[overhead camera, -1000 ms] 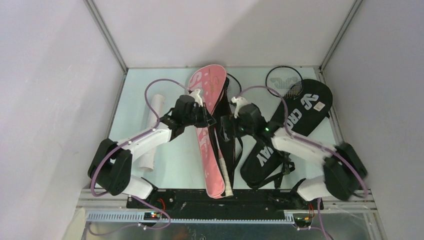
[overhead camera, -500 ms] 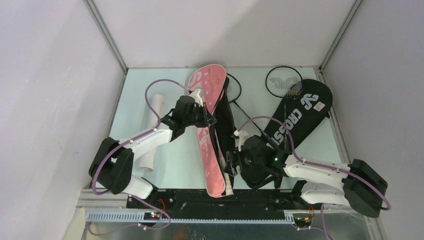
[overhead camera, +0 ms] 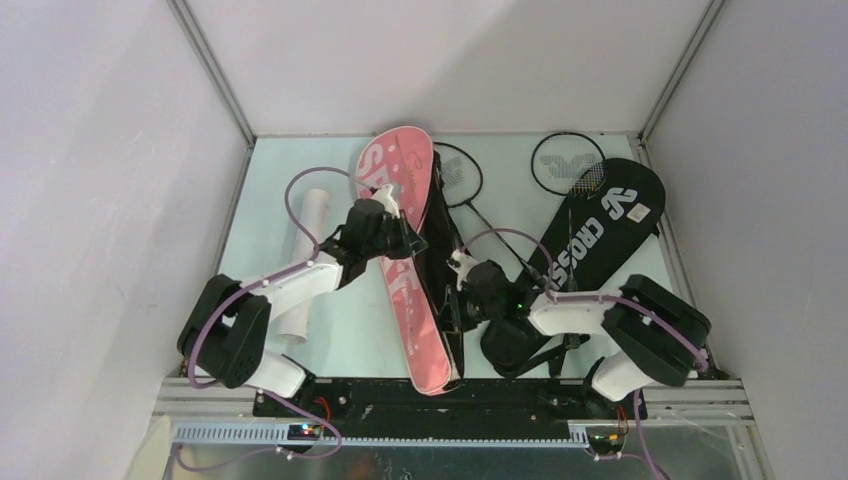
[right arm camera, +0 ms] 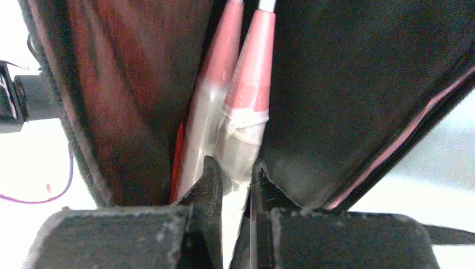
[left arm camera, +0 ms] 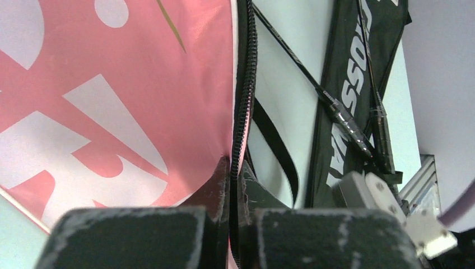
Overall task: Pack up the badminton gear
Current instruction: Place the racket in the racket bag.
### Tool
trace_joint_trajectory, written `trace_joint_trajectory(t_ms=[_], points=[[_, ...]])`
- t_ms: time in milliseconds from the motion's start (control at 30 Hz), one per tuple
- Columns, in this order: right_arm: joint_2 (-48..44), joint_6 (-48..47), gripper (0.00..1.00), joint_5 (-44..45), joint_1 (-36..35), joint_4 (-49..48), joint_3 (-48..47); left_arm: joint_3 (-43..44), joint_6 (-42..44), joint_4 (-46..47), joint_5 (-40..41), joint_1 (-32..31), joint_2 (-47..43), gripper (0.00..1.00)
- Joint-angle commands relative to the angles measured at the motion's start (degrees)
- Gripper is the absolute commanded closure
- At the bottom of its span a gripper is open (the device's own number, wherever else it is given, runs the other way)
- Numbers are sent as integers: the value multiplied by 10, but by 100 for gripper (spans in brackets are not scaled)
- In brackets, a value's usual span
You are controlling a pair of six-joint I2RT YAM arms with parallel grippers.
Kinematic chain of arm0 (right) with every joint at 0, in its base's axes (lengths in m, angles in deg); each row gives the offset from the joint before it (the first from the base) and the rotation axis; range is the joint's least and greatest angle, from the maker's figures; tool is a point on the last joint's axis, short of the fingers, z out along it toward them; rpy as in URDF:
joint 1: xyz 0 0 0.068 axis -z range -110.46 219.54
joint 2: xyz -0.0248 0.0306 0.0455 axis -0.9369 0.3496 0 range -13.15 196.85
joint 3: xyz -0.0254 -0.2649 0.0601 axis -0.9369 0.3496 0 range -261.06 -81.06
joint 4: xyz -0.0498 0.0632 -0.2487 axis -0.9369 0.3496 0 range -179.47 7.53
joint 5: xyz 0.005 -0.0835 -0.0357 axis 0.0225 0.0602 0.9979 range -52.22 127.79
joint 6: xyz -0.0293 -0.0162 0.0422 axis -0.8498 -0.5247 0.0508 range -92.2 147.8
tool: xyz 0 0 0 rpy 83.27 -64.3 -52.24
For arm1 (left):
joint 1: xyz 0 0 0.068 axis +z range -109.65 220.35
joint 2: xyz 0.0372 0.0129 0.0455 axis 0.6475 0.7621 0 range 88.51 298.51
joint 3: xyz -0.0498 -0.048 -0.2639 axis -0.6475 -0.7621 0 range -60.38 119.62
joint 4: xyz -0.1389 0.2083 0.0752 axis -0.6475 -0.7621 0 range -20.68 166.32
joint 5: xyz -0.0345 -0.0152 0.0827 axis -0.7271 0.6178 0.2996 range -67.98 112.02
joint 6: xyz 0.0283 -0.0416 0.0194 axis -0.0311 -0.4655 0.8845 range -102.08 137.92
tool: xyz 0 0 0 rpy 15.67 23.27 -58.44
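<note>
Pink rackets going into the pink "SPORT" bag (overhead camera: 395, 165), which runs from the counter's far edge to its near edge.
Our left gripper (left arm camera: 232, 213) has its jaws pinched on the bag's zip edge. The right gripper (right arm camera: 234, 182) has its jaws shut close to a pink racket handle (right arm camera: 246, 106) inside the bag. Next, we judge, the handles need seating deeper before we zip up.

The top camera sits high behind the arm bases, looking down and forward over the whole surface (overhead camera: 340, 320) and both arms; the left wrist camera is low and very near, facing past the left jaws along the zip edge of the pink bag (left arm camera: 112, 101) toward the black bag (left arm camera: 347, 84); the right wrist camera, equally close, faces past the right jaws into the pink bag's opening at the pink rackets (right arm camera: 246, 95); all three views share the pink bag; the top and left wrist views share the black bag.
</note>
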Motion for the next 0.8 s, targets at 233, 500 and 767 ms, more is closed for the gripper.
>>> trace_joint_trajectory(t_ms=[233, 500, 767], points=[[158, -38, 83, -52, 54, -150, -182, -70, -22, 21, -20, -8, -122, 100], [-2, -182, 19, 70, 43, 89, -169, -38, 14, -43, 88, 0, -179, 100], [-68, -187, 8, 241, 72, 178, -117, -58, 2, -21, 77, 2, -197, 100]])
